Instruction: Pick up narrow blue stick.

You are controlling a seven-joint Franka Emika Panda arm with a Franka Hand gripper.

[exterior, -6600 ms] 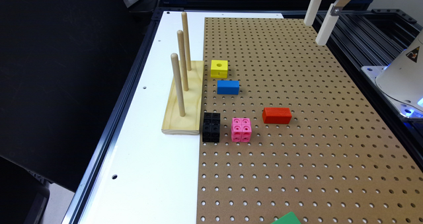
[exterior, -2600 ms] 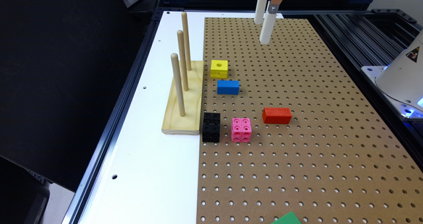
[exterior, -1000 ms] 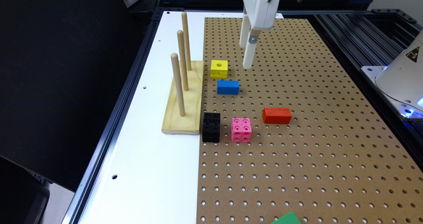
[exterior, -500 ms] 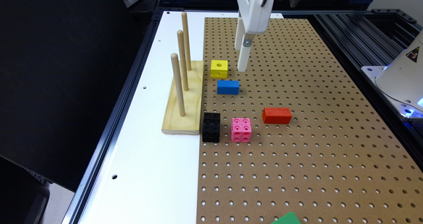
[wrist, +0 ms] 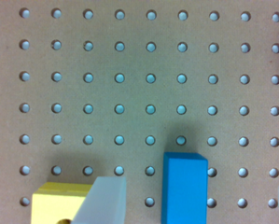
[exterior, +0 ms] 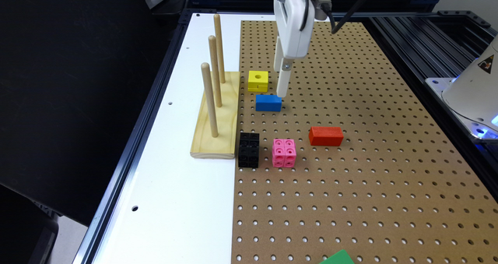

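The narrow blue stick [exterior: 268, 102] lies flat on the brown pegboard, just in front of the yellow cube with a hole [exterior: 258, 81]. My gripper [exterior: 281, 88] hangs low over the blue stick's end on the exterior view's right, a little above the board. In the wrist view the blue stick [wrist: 184, 189] lies between the two pale fingertips [wrist: 104, 200], which stand wide apart, so the gripper [wrist: 192, 201] is open and holds nothing. One fingertip overlaps the yellow cube [wrist: 57, 205] in that view.
A red block [exterior: 326, 136], a pink block [exterior: 284, 152] and a black block [exterior: 249, 150] lie nearer the front. A wooden base with three upright pegs [exterior: 216, 116] stands at the exterior view's left. A green piece [exterior: 336, 258] shows at the front edge.
The gripper has come down and toward the exterior view's left, from high at the back right to just above the blue stick. No block has moved.
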